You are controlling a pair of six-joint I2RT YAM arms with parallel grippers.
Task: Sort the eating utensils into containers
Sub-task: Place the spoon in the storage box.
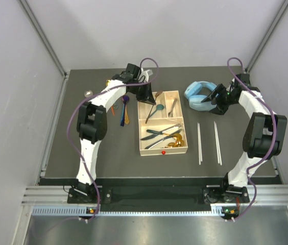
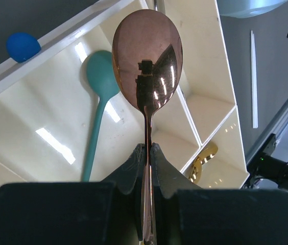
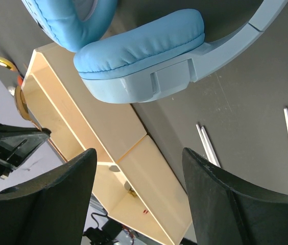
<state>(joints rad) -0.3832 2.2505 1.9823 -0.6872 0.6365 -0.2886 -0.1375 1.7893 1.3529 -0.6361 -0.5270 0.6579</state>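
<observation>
The left gripper (image 2: 147, 153) pinches the handle of a copper spoon (image 2: 147, 61), whose shiny bowl points away from the camera over the cream tray (image 2: 42, 117). A teal spoon (image 2: 100, 81) lies in the compartment beneath. A gold spoon (image 2: 202, 161) shows in the compartment at lower right. Outside the tray's rim, a blue knob (image 2: 22, 46) shows. A chopstick (image 2: 254, 76) lies on the dark table.

A lab enclosure (grey wall panels (image 1: 11, 127), aluminium base rail (image 1: 47, 196)).

Left arm extended forward and inward, left gripper (image 2: 148, 149) clamped on a copper spoon (image 2: 146, 56), right arm raised, right gripper (image 3: 139, 171) held with fingers spread wide.
</observation>
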